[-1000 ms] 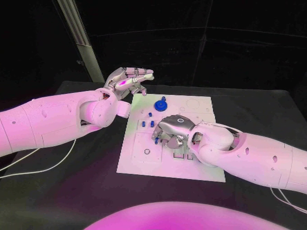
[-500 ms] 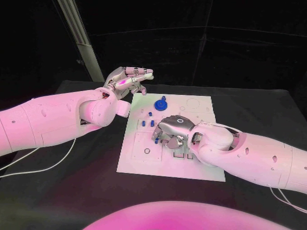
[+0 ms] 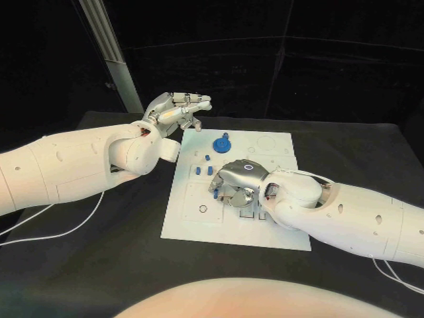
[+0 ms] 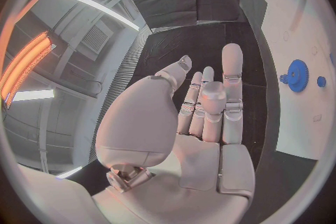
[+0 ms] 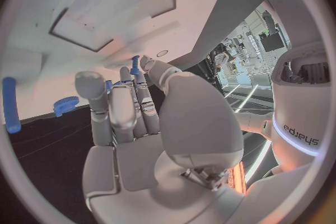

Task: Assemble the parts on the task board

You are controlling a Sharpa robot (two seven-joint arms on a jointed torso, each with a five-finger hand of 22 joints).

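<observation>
Two white arms reach over the black surface (image 3: 97, 265), where the white task board (image 3: 207, 225) lies in the middle. The left hand (image 3: 177, 110) hovers above the far left corner of the board, raised off it; the left wrist view shows its palm bare and its fingers (image 4: 232, 75) stretched out side by side, holding nothing. The right hand (image 3: 239, 183) is down over the middle of the board, palm toward it, fingers curled in. In the right wrist view a small blue peg (image 5: 134, 64) stands up at the fingertips (image 5: 148, 63), between thumb and finger, though whether there is any contact, and so whether the hand grips it, is hard to make out. On the far part of the board stands a blue gear (image 3: 222, 144) with a short stem; the left wrist view shows its toothed rim (image 4: 297, 75) and a small blue button (image 4: 321, 82) just beside it. A few small blue pegs (image 3: 205, 158) stand between the gear and the right hand. Two thin white cables (image 3: 40, 228) trail across the surface under the left arm.
</observation>
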